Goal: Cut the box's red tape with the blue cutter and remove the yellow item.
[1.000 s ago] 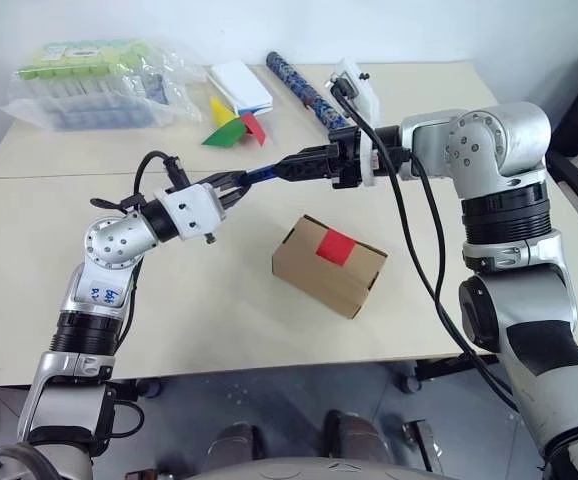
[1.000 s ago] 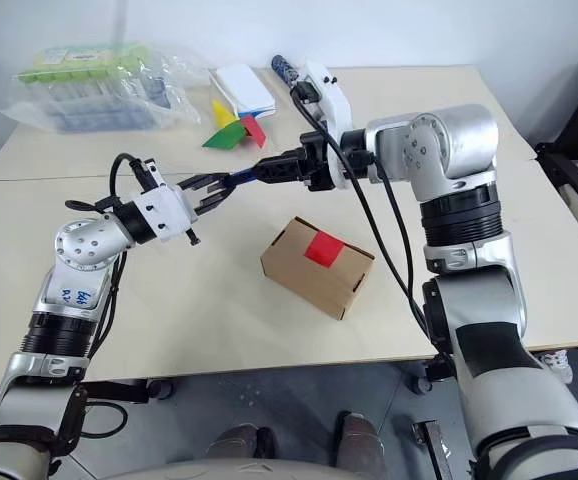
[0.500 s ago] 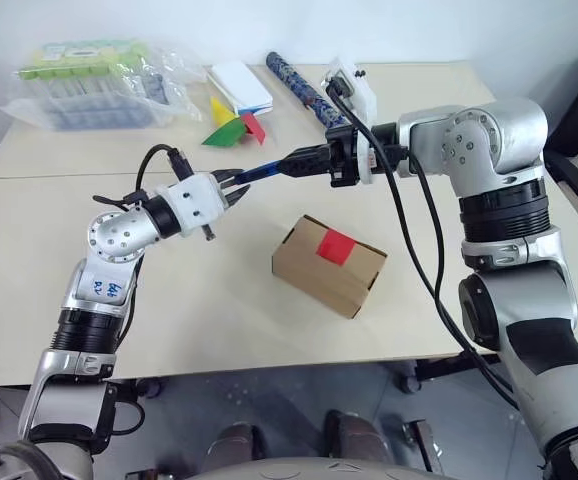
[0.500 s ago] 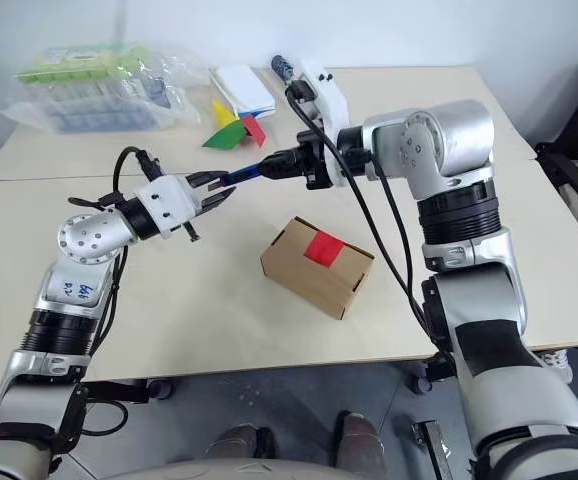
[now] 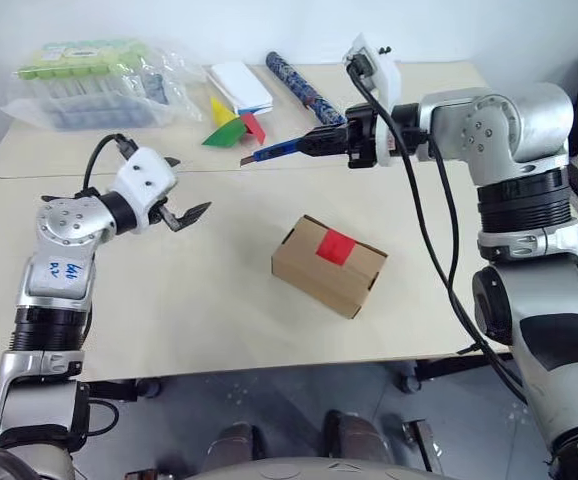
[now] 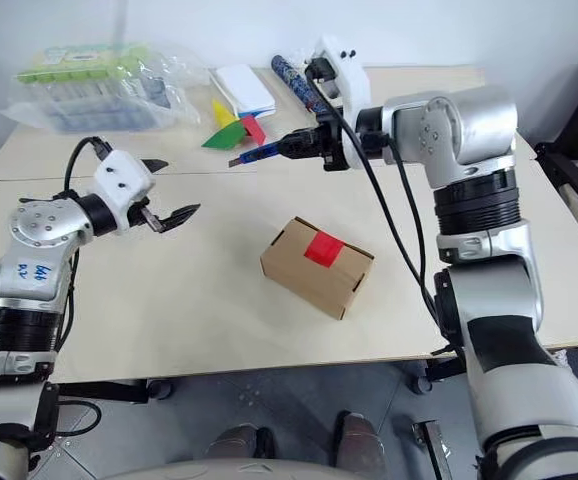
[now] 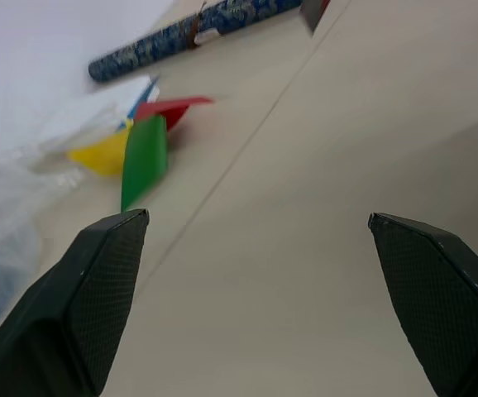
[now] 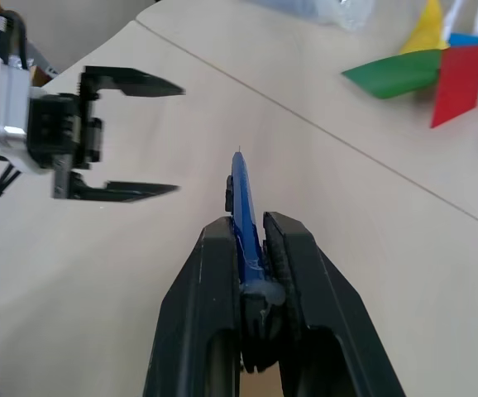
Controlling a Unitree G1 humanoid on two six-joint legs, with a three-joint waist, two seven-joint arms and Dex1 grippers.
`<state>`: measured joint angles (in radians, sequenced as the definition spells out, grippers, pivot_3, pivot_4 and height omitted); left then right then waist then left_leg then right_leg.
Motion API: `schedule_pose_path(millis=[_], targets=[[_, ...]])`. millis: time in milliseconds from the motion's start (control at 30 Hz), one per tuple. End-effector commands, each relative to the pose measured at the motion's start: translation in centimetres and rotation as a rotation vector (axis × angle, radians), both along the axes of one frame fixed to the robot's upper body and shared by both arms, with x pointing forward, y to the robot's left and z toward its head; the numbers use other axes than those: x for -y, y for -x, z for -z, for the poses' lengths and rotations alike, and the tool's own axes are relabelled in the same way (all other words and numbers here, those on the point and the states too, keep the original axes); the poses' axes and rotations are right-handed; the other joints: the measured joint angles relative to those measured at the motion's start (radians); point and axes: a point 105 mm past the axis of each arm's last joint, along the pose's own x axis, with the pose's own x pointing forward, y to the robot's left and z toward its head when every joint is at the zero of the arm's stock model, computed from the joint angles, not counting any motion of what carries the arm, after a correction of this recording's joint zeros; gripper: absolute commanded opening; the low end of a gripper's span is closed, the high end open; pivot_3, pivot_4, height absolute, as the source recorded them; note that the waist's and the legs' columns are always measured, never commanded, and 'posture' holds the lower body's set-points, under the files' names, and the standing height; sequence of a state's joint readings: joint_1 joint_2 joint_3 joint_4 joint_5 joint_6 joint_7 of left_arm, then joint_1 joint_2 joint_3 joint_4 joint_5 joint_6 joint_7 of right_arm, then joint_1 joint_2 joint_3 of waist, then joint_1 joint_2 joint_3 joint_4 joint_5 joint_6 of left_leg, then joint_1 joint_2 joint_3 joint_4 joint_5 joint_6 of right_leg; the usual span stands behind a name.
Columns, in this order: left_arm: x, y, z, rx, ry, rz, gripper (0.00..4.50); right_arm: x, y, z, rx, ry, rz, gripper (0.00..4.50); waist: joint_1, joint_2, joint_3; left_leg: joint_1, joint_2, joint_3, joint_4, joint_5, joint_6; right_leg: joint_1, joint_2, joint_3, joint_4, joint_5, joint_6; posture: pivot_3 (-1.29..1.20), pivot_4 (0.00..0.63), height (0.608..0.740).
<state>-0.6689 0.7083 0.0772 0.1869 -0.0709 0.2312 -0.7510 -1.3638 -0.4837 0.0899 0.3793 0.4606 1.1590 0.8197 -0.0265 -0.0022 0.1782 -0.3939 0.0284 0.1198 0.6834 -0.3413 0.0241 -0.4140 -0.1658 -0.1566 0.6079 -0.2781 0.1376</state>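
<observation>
Blue cutter (image 5: 277, 151) level, tip toward robot's left | right end effector (image 5: 321, 142) clamps it

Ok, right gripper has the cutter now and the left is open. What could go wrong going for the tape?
The blue cutter is pinched near its back end by the right gripper, so pressing on the red tape may twist it loose. The box sits unheld, with the left gripper open and away from it, so it may slide.

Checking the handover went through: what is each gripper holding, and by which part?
The right gripper clamps the blue cutter by its rear end, tip pointing out. The left gripper is open, holding nothing.
</observation>
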Motion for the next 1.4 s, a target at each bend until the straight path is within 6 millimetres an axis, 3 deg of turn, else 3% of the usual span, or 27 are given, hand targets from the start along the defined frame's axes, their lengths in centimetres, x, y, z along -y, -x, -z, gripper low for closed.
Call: schedule_pose_path(millis=[33, 267, 333, 400, 667, 800, 967, 1400], targets=[[3.0, 1.4, -2.6, -0.004, 0.132, 0.123, 4.50, 2.3, 1.0, -1.9, 0.107, 0.007, 0.050, 0.16, 0.006, 0.000, 0.000, -0.001, 0.000, -0.002, 0.001, 0.000, 0.000, 0.000, 0.000, 0.000, 0.000, 0.000, 0.000, 0.00, 0.150, 0.740], [6.5, 2.7, -1.6, -0.121, 0.135, 0.206, 4.50, 6.4, 2.6, -2.6, 0.189, 0.027, 0.170, 0.16, -0.002, 0.000, 0.000, -0.001, 0.000, -0.001, 0.000, 0.000, -0.001, 0.000, 0.000, -0.001, 0.000, 0.000, 0.000, 0.00, 0.150, 0.740], [8.1, 2.8, -1.1, -0.138, 0.074, 0.267, 4.14, 7.8, 3.7, -2.5, 0.214, 0.039, 0.205, 0.16, 0.001, 0.000, 0.000, -0.001, 0.000, -0.001, 0.000, 0.000, -0.001, 0.000, 0.000, 0.000, 0.000, 0.000, 0.000, 0.00, 0.150, 0.740], [9.4, 3.2, -0.6, -0.163, -0.019, 0.336, 3.56, 8.3, 4.4, -2.1, 0.221, 0.051, 0.224, 0.16, 0.004, 0.000, 0.000, -0.001, 0.000, 0.000, 0.001, 0.000, -0.001, 0.000, 0.000, 0.000, 0.000, 0.000, 0.000, 0.00, 0.150, 0.740], [13.3, 2.7, -1.7, -0.205, 0.041, 0.451, 1.18, 9.2, 6.3, -0.2, 0.211, 0.091, 0.273, 0.16, 0.008, 0.000, 0.000, -0.001, 0.000, 0.001, 0.002, 0.000, -0.001, 0.000, 0.000, 0.001, 0.000, 0.000, 0.000, 0.00, 0.150, 0.740], [14.6, 3.1, -0.7, -0.294, 0.029, 0.494, 0.00, 8.9, 6.8, 0.8, 0.199, 0.126, 0.276, 0.16, 0.006, 0.000, 0.000, -0.001, 0.000, 0.001, 0.002, 0.000, -0.001, 0.000, 0.000, 0.001, 0.000, 0.000, 0.000, 0.00, 0.150, 0.740], [15.3, 3.3, 1.0, -0.404, -0.010, 0.491, 0.00, 8.1, 7.0, 2.1, 0.185, 0.163, 0.253, 0.16, 0.013, 0.000, 0.000, -0.001, 0.000, 0.001, 0.003, 0.000, -0.001, 0.000, 0.000, 0.001, 0.000, 0.000, 0.000, 0.00, 0.150, 0.740], [15.7, 3.6, 3.1, -0.488, -0.055, 0.508, 0.00, 6.8, 7.4, 4.0, 0.140, 0.221, 0.182, 0.16, 0.030, 0.000, 0.000, -0.004, 0.000, 0.000, 0.009, 0.000, 0.000, 0.000, 0.000, 0.001, 0.001, 0.000, 0.000, 0.00, 0.150, 0.740]])
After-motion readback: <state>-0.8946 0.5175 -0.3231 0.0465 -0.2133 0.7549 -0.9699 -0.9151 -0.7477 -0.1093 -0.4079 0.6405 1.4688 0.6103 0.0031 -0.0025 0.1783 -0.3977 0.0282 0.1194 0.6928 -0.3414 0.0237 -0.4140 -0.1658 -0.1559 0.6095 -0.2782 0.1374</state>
